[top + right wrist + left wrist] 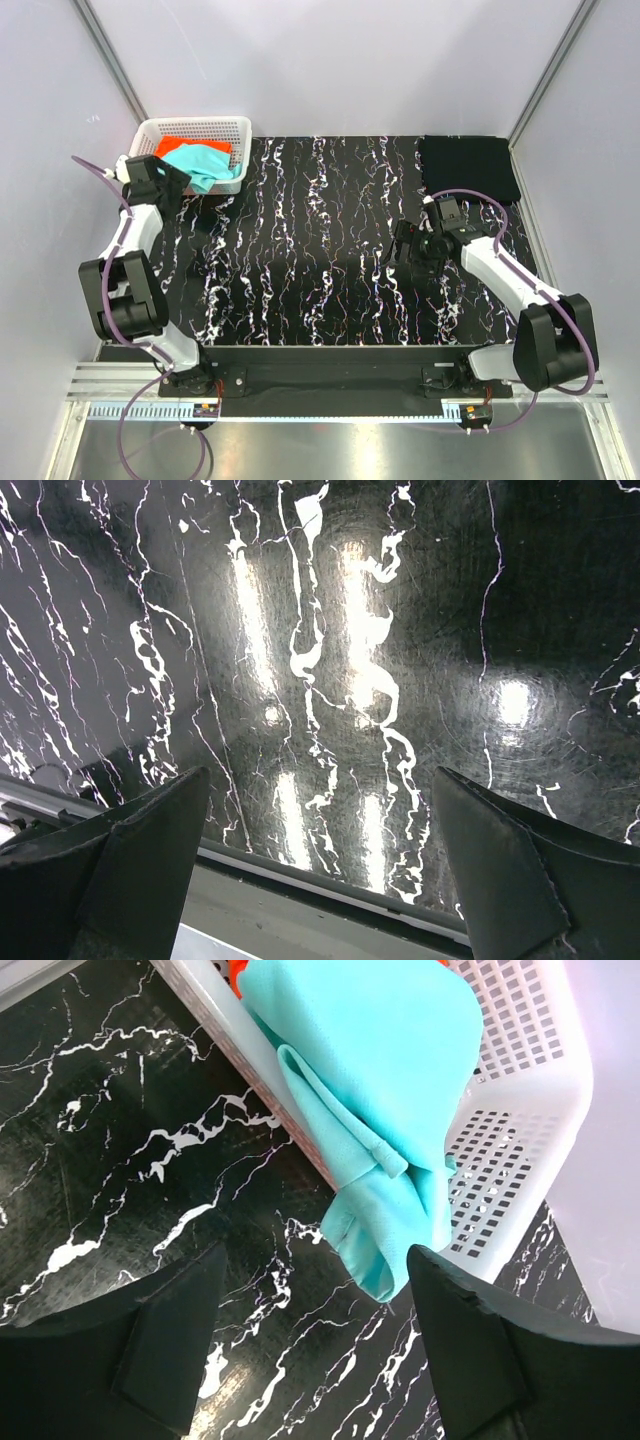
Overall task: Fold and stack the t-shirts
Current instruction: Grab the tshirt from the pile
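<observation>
Left gripper (315,1280): we find its jaws standing wide, with nothing between them. It hangs over the table's far left corner, just beside the white lattice basket (195,127), and its fingers (175,1335) are clear of the cloth. The mint-teal t-shirt (370,1090) lies in that basket, crumpled. One fold spills over the rim and droops down the outer wall toward the tabletop (300,220). We cannot tell whether its lowest tip touches the surface. The bright orange t-shirt (165,148) lies in the same basket, mostly under the mint-teal one, with only a strip showing at the basket's far side. The black t-shirt (468,168) rests flat as a neat rectangle in the far right corner of the table, well apart from the basket. We find the right gripper (320,780) open even wider and holding nothing. It is poised over bare tabletop right of centre, nearer the black t-shirt but not touching it.
</observation>
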`<state>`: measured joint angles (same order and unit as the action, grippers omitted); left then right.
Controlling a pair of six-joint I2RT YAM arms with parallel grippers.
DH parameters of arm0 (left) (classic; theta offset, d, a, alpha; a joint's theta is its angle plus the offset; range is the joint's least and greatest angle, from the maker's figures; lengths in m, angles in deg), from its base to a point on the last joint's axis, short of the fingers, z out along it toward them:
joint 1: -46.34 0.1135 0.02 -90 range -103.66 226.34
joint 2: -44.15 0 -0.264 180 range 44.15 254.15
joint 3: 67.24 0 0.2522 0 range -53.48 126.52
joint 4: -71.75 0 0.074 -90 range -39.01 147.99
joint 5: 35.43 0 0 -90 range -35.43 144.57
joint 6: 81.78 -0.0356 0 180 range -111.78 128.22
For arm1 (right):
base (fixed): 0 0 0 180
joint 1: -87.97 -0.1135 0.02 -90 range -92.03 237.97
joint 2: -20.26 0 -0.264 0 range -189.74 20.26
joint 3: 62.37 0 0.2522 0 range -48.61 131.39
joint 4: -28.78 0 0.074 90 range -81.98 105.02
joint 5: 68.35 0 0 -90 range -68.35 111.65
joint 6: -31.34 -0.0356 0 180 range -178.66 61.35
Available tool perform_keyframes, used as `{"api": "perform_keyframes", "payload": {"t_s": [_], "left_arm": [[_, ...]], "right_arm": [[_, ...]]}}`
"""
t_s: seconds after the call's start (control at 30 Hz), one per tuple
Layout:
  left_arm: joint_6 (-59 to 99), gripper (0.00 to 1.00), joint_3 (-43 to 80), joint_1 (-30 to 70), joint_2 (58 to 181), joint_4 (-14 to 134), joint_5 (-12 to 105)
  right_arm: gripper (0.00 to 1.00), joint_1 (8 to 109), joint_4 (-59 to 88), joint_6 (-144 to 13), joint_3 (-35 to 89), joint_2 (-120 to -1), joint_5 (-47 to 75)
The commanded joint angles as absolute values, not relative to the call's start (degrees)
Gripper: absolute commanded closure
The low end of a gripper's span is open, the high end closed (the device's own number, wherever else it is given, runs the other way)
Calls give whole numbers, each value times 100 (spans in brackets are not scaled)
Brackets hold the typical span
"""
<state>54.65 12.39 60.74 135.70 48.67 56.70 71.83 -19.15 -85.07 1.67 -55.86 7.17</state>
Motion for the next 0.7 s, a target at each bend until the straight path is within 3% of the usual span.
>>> {"api": "perform_keyframes", "payload": {"t_s": [0.0,0.2,0.33,0.43,0.47,0.67], "left_arm": [[5533,20,1595,6155,13757,5105,5492],[5691,19,1999,6190,14425,5447,4939],[5612,37,2386,6234,14751,5482,4710],[5752,78,2553,6234,14760,5561,4570],[5822,98,2623,6208,14734,5544,4465],[6271,100,2843,5813,13882,5430,4648]], "right_arm": [[0,7145,-1882,-8634,482,-5682,627],[0,7145,-1829,-8766,596,-5840,654],[0,7145,-1829,-8854,597,-5841,610],[0,7145,-1829,-8880,579,-5814,592],[0,7145,-1829,-8880,588,-5805,583],[0,7145,-1846,-8863,614,-5779,531]]}}
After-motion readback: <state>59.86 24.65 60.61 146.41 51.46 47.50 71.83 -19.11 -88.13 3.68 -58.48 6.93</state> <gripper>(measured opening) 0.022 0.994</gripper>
